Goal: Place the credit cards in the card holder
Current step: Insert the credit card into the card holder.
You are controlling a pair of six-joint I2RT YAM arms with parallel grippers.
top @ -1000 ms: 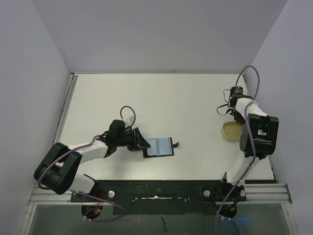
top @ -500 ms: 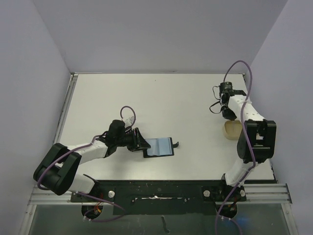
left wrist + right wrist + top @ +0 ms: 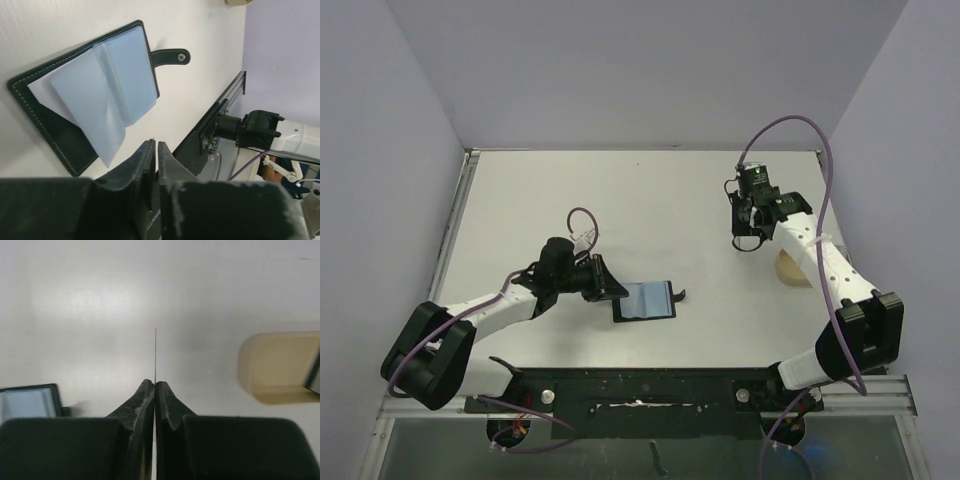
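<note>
The left arm [image 3: 485,312] is lying low, reaching forward and to the right from its base, with the elbow bent close to the base. The left gripper [image 3: 617,295] is pointing right. Its jaws are standing almost together, only a thin slit showing between them, and nothing is sitting in the slit. The right arm [image 3: 815,262] is stretching forward and leftward from its base, its long link slanting inward. The right gripper [image 3: 744,240] is pointing downward, its jaws pinching a card [image 3: 155,352] that is showing edge-on.

Stitched matt leather card holder [image 3: 52,132], glossy plastic sleeves [image 3: 117,87], matt table [image 3: 60,30]
</note>
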